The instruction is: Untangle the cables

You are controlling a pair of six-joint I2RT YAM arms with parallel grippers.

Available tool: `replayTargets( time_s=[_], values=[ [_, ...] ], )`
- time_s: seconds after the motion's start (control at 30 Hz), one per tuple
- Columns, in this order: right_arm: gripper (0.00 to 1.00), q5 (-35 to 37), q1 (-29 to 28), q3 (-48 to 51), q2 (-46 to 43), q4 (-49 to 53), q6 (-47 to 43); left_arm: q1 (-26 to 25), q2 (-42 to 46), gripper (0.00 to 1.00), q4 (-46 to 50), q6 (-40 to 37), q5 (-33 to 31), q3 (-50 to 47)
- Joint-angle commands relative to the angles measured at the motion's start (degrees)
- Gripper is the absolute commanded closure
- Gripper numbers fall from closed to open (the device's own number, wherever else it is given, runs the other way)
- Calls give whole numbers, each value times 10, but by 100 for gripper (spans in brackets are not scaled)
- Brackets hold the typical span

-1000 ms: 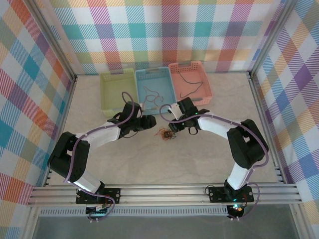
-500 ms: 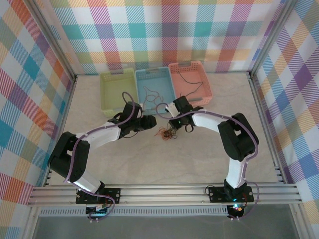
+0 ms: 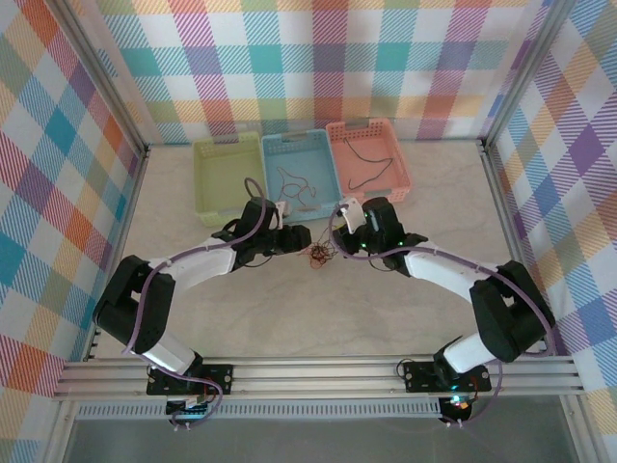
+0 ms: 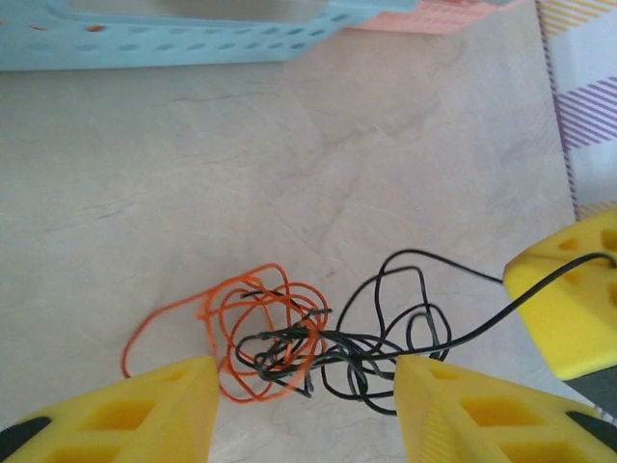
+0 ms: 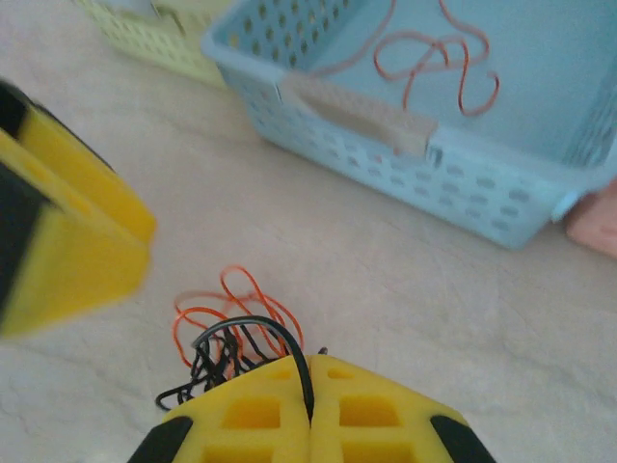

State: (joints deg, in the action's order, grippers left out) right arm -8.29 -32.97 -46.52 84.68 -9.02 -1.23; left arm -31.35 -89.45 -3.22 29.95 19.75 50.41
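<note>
The cables (image 3: pixel 321 257) lie as a small clump on the table between both grippers. In the left wrist view an orange cable (image 4: pixel 246 323) is knotted with a black cable (image 4: pixel 400 333). My left gripper (image 4: pixel 304 410) is open, one yellow finger on each side of the clump, just above it. From the top it sits left of the clump (image 3: pixel 301 238). My right gripper (image 5: pixel 310 391) is shut on the black cable (image 5: pixel 280 338), which arches out of its jaws down to the orange loops (image 5: pixel 231 294). From above, the right gripper (image 3: pixel 342 246) sits right of the clump.
Three baskets stand at the back: a green basket (image 3: pixel 228 183), a blue basket (image 3: pixel 294 136) holding a reddish cable (image 5: pixel 434 53), and a pink basket (image 3: pixel 362 125) holding a black cable. The blue basket's wall (image 5: pixel 415 183) is close behind the clump. Checked walls enclose the table.
My right gripper has shut on the black cable, and the right arm's elbow has swung out to the right. The left gripper has edged right toward the clump.
</note>
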Motion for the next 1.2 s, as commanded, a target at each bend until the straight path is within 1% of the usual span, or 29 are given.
replayTargets(
  time_s=[0.0, 0.07, 0.2, 0.27, 0.4, 0.5, 0.7, 0.9, 1.0, 1.17],
  values=[
    [100, -32, -2, 12, -11, -56, 38, -18, 16, 46, -11, -50, 25, 16],
    [100, -39, -2, 10, -12, -54, 48, -32, 25, 46, 15, -82, 11, 28],
    [100, -57, -2, 7, -13, -47, 64, -63, 48, 45, 71, -146, -59, 45],
    [100, -65, -2, 6, -11, -46, 71, -70, 46, 45, 89, -154, -81, 54],
    [100, -74, -2, 4, -11, -41, 77, -74, 45, 45, 92, -160, -84, 58],
    [100, -87, -2, 4, -15, -40, 83, -82, 45, 46, 112, -172, -124, 68],
    [100, -109, -2, 6, -30, -38, 92, -84, 50, 47, 110, -180, -165, 66],
    [100, -136, -2, 4, -19, -48, 105, -84, 43, 48, 77, -181, -147, 64],
    [100, -145, -2, 3, -16, -49, 106, -84, 28, 48, 61, -184, -169, 65],
    [100, -156, -2, 4, -17, -49, 104, -85, -4, 53, 25, -180, -187, 62]
  ],
)
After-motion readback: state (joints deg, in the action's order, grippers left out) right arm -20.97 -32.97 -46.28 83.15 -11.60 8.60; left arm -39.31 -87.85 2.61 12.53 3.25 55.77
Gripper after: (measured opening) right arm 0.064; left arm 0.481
